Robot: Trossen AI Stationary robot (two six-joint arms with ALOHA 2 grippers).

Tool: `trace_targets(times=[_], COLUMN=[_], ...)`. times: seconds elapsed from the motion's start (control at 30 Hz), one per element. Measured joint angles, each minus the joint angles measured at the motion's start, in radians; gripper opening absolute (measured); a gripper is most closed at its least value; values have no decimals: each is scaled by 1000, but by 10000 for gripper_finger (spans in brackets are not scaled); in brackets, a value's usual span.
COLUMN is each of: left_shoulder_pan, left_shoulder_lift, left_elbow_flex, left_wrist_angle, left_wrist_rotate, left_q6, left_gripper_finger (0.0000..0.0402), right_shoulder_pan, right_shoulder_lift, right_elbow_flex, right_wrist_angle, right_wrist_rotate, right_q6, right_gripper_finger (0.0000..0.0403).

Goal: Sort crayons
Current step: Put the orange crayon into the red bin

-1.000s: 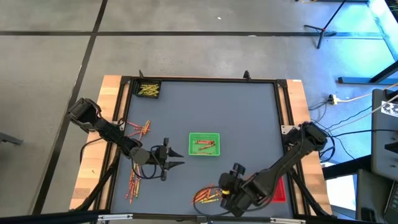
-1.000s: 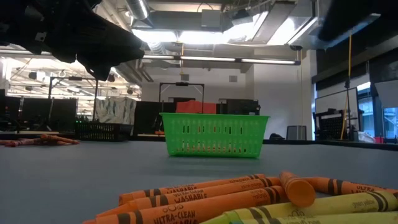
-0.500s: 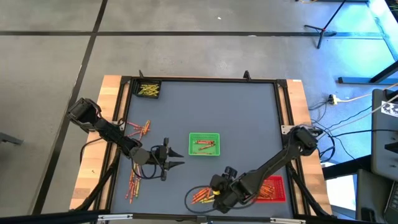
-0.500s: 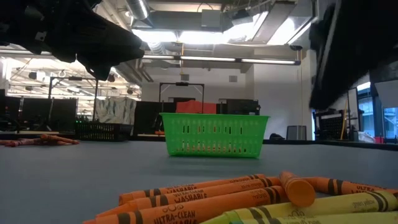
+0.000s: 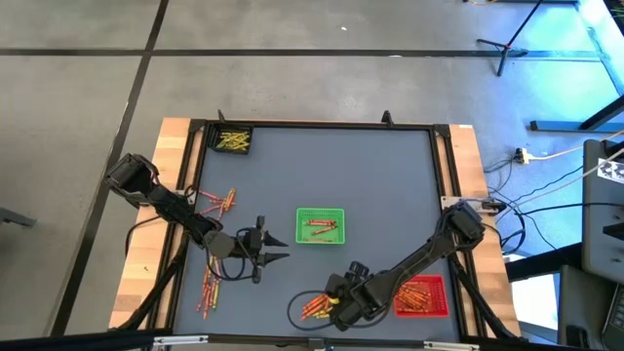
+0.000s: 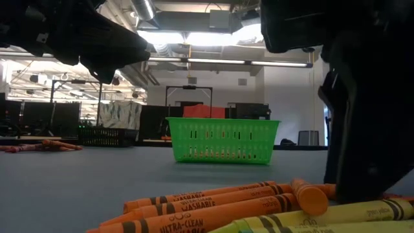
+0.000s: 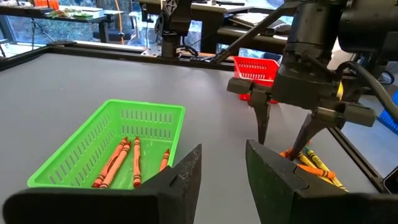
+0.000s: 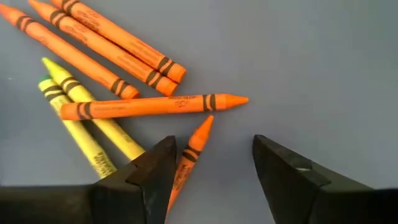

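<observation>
Overhead, table-level, 2 wrist cams

Right end effector [image 5: 330,310] moved down over crayons [image 5: 317,308].

Both arms were matte black, jointed in chunky segments with black cables alongside. The left gripper [image 7: 221,177] and right gripper [image 8: 214,168] carried broad, wedge-shaped dark fingers.

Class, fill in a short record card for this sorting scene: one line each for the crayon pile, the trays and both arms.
Crayon pile: orange and yellow crayons loose on the mat, near edge
Green tray: mid-table, holds a few orange crayons
Red tray: near right corner, holds crayons
Right gripper: jaws open, empty, above the pile
Left gripper: empty, waiting left of the green tray
</observation>
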Motion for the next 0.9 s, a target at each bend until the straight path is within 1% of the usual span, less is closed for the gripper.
trace_targets(times=[0.07,0.13,0.4,0.6,0.67,0.73,0.9], left_shoulder_pan=[0,0,0,0,0,0,0], left_shoulder_lift=[0,0,0,0,0,0,0], left_elbow_flex=[0,0,0,0,0,0,0], left_wrist_angle=[0,0,0,-1,0,-1,-1], left_wrist_rotate=[0,0,0,0,0,0,0], left_q6=[0,0,0,0,0,0,0], left_gripper_finger=[110,110,110,110,110,110,110], right_shoulder_pan=[1,0,0,0,0,0,1], right_shoulder_lift=[7,12,14,14,14,13,-29], right_elbow_flex=[3,4,5,4,5,5,-4], right_wrist_angle=[-6,-18,-68,-97,-109,-121,-172], right_wrist_rotate=[0,-1,0,-4,-5,-7,-29], right_q6=[0,-3,-63,-91,-98,-113,-122], right_gripper_finger=[207,188,82,23,11,7,18])
